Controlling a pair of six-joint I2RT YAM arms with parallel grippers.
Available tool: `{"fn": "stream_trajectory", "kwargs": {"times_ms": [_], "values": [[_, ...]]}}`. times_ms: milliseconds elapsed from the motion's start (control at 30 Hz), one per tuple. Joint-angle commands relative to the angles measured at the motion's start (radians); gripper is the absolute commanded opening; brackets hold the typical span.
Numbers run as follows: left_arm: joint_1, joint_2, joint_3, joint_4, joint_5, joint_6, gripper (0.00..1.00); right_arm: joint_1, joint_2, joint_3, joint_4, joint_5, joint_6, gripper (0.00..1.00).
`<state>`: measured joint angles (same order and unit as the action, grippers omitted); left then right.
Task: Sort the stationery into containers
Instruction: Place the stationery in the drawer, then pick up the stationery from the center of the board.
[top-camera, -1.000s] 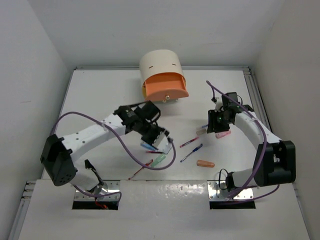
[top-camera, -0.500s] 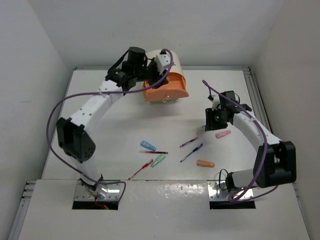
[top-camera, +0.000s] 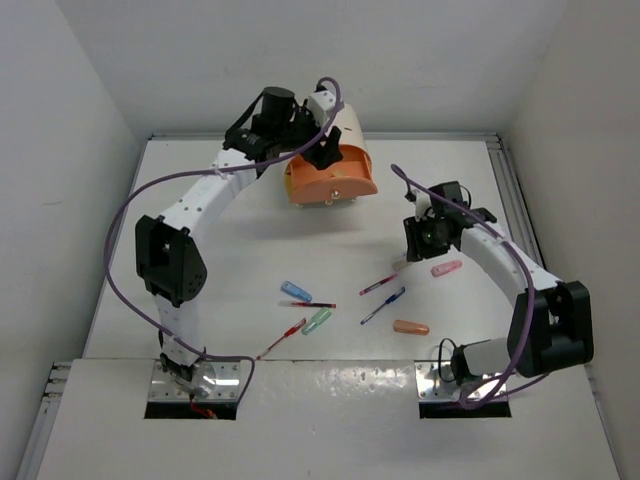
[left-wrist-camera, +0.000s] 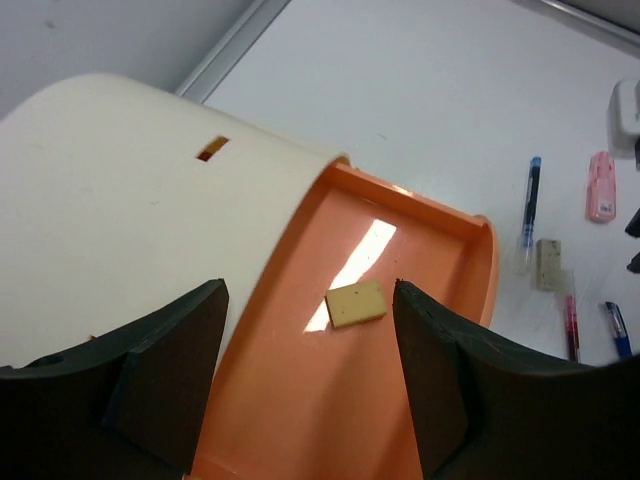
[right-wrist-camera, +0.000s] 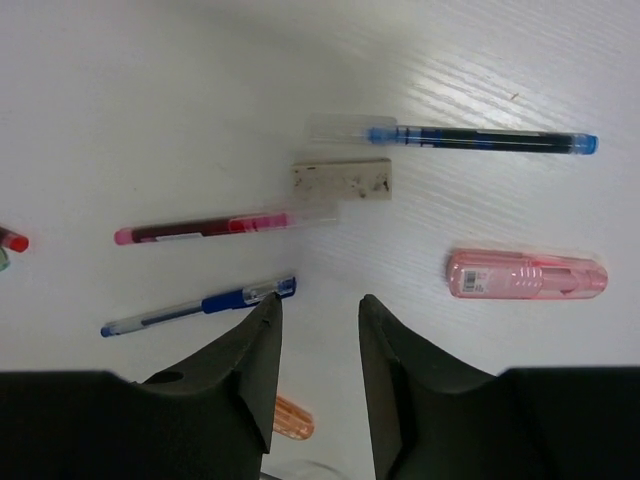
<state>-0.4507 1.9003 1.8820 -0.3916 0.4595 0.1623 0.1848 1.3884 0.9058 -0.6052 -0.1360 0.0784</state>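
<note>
1. Top view: the left arm reaches to the far end of the table. The left gripper (top-camera: 322, 150) hangs over the cream cabinet (top-camera: 345, 125) and its orange drawer (top-camera: 335, 180). The drawer stands pulled out, with its knob (top-camera: 337, 192) facing the arms. The arm hides part of the drawer's inside from here.
2. Left wrist view fills that gap. The jaws are wide apart with nothing between them. A tan piece (left-wrist-camera: 356, 303) lies flat on the drawer floor, clear of both fingers (left-wrist-camera: 165, 380). A small slot (left-wrist-camera: 212, 148) shows in the cabinet top.
3. Top view: the right gripper (top-camera: 422, 240) is low over the table, right of centre. Its jaws cannot be read from above.
4. Right wrist view settles it: the jaws are apart by a narrow gap and empty, with bare table under them.
5. Right wrist view, beyond the fingertips:
   - A cream piece (right-wrist-camera: 342, 180) lies just beside the clear end of a pink-red pen (right-wrist-camera: 215, 227).
   - The far blue pen (right-wrist-camera: 470, 138) lies past the cream piece.
   - The near blue pen (right-wrist-camera: 200, 305) is on the left and the pink capsule (right-wrist-camera: 526, 275) on the right.
   - The orange capsule (right-wrist-camera: 290, 417) is partly hidden behind a finger.
6. The top view hardly shows the cream piece.
7. Top view only: a loose group lies near the middle front of the table, well apart from the cabinet.
   - The blue capsule (top-camera: 295, 291) is just beside a red pen (top-camera: 308, 304).
   - The green capsule (top-camera: 317, 321) lies nearer the arms.
   - A second red pen (top-camera: 280, 338) lies nearest the arms.
</note>
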Motion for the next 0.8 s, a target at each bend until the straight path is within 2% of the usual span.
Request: {"fn": "stream_trajectory", "kwargs": {"times_ms": [0,67,167,267,367,400,500,533,600,667,767], "values": [[0.018,-0.055,0.061,0.065,0.021,-0.035,0.73,0.048,-0.011,0.004,0.042,0.01,-0.066,0.36],[0.029,-0.064,0.098,0.069,0.028,-0.037,0.75,0.07,-0.002,-0.01,0.053,0.024,-0.069,0.33],[0.053,-0.096,0.164,0.05,0.037,-0.062,0.75,0.131,0.039,-0.002,0.021,0.038,-0.153,0.23],[0.095,-0.174,0.145,0.037,0.054,-0.069,0.75,0.166,0.089,0.022,-0.016,0.059,-0.17,0.19],[0.141,-0.309,-0.007,0.054,0.067,-0.064,0.75,0.203,0.138,0.031,-0.025,0.059,-0.152,0.17],[0.164,-0.382,-0.105,0.072,0.074,-0.06,0.75,0.212,0.153,0.031,-0.018,0.058,-0.147,0.18],[0.196,-0.472,-0.268,0.082,0.07,-0.044,0.75,0.232,0.17,0.024,0.027,0.084,-0.118,0.22],[0.205,-0.498,-0.3,0.082,0.073,-0.044,0.76,0.232,0.173,0.024,0.038,0.101,-0.105,0.24],[0.225,-0.55,-0.369,0.068,0.091,-0.05,0.77,0.228,0.19,0.039,0.045,0.153,-0.047,0.46],[0.248,-0.587,-0.409,0.066,0.103,-0.056,0.77,0.213,0.199,0.071,0.03,0.161,0.006,0.73],[0.273,-0.616,-0.466,0.077,0.123,-0.061,0.77,0.193,0.215,0.1,0.013,0.151,0.062,0.82]]}}
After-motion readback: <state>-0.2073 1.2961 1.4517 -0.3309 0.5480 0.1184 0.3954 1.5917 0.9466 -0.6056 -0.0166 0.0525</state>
